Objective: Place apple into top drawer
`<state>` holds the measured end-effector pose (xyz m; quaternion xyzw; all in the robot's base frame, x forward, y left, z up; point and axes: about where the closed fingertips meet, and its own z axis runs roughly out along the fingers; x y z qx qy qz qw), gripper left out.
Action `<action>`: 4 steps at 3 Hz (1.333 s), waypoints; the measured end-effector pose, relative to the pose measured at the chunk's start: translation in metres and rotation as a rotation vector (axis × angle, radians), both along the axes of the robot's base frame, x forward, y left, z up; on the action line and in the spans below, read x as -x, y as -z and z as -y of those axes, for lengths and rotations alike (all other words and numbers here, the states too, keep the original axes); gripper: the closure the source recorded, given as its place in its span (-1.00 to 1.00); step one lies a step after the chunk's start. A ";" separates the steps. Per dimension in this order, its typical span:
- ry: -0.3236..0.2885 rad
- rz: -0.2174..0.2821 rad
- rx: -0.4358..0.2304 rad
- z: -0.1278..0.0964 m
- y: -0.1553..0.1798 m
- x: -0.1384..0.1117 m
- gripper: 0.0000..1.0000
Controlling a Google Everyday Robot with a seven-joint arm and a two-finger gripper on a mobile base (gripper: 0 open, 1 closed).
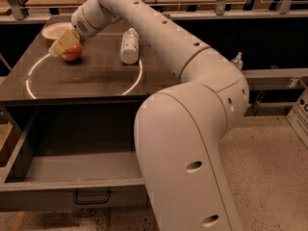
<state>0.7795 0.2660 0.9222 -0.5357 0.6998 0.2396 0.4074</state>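
The red apple (73, 53) sits on the dark tabletop at the back left, inside a pale ring mark. My gripper (60, 43) is right at the apple's upper left side and covers part of it; I cannot tell whether it touches the apple. The top drawer (57, 192) is pulled out wide open below the tabletop. Its grey front panel carries a small dark handle (91, 197), and its inside looks bare. My large white arm reaches across from the lower right and hides the drawer's right part.
A white bowl (54, 30) stands just behind the apple at the table's back left. A white bottle (130, 45) lies on its side to the right of the apple. Shelves with clutter run behind the table (96, 81).
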 end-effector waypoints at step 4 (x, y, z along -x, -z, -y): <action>0.084 -0.104 0.003 -0.001 0.065 -0.026 -1.00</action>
